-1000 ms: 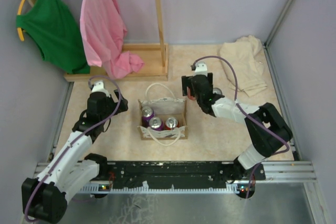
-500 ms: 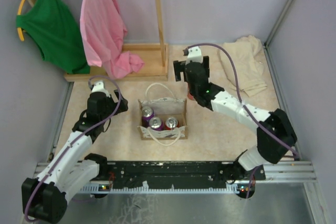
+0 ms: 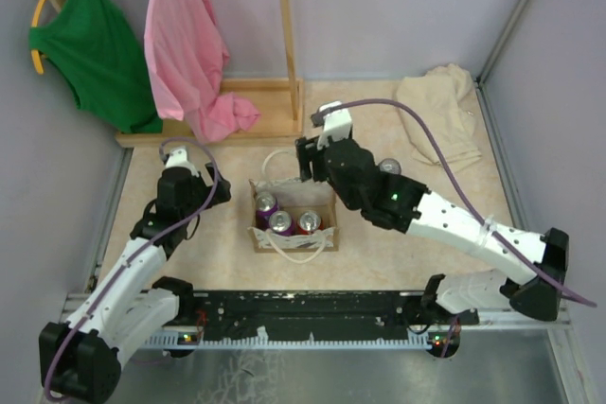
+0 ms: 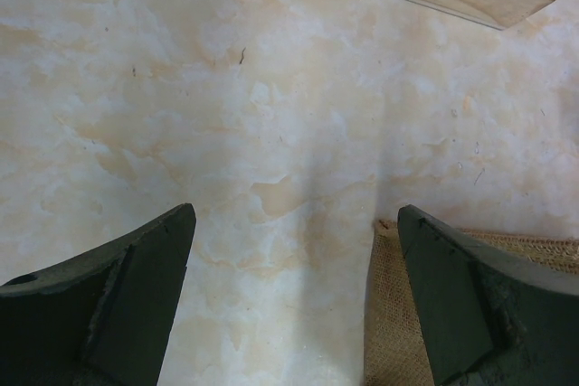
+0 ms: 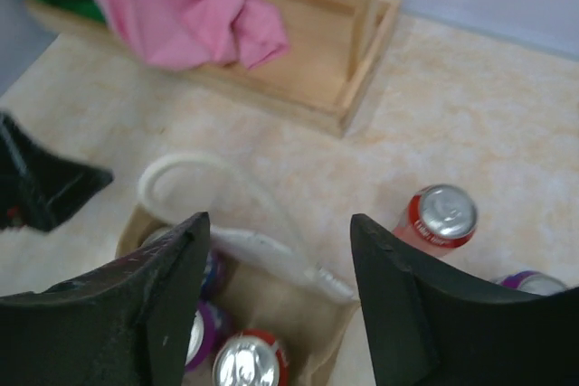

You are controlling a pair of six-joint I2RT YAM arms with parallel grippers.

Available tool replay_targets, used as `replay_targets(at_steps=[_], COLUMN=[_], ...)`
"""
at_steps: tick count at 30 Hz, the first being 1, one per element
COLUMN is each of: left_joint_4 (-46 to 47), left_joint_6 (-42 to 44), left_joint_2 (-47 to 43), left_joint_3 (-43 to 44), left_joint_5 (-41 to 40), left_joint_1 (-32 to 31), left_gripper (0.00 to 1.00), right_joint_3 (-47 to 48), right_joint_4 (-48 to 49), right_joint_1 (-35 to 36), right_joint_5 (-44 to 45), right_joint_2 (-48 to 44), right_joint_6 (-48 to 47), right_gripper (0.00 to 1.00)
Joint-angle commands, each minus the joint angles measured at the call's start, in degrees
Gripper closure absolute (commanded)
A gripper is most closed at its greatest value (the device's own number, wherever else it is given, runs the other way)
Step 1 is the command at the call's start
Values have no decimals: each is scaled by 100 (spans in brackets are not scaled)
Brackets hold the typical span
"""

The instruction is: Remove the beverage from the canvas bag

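The tan canvas bag [image 3: 294, 234] with white rope handles [image 5: 262, 246] stands at mid table. It holds two purple cans [image 3: 266, 203] and a red can [image 5: 242, 363]. My right gripper [image 5: 279, 223] hovers open above the bag's far right corner [image 3: 305, 166], with only the handle and the bag's mouth below its jaws. A red can [image 5: 439, 216] and a purple can [image 5: 534, 282] stand on the table to the right of the bag. My left gripper [image 4: 296, 223] is open and empty, low over the table by the bag's left side [image 4: 398, 314].
A wooden rack base [image 3: 241, 120] with a pink shirt [image 3: 189, 54] and a green shirt [image 3: 90, 44] stands at the back left. A beige cloth [image 3: 440, 115] lies at the back right. Side walls close in the table.
My right gripper left the red can standing beside the bag, rose, then swung left over the bag's far edge with its jaws narrower. The left arm stayed put.
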Motion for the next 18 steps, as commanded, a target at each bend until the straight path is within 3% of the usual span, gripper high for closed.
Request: replay_targets(at_steps=[1, 10, 18], left_joint_4=[57, 100, 146], left_joint_6=[26, 17, 35], left_joint_2=[-131, -129, -35], left_joint_3=[-59, -85, -45], left_joint_5=[-2, -5, -13], left_joint_1=[-12, -16, -18], left_gripper=[1, 1, 1], right_joint_3=[339, 222, 65], right_joint_4=[-1350, -2077, -2626], right_joint_1=[408, 531, 526], right_joint_5=[-606, -1448, -2035], right_joint_2=[108, 834, 1209], right_joint_6=[593, 882, 1017], right_gripper=[39, 43, 23])
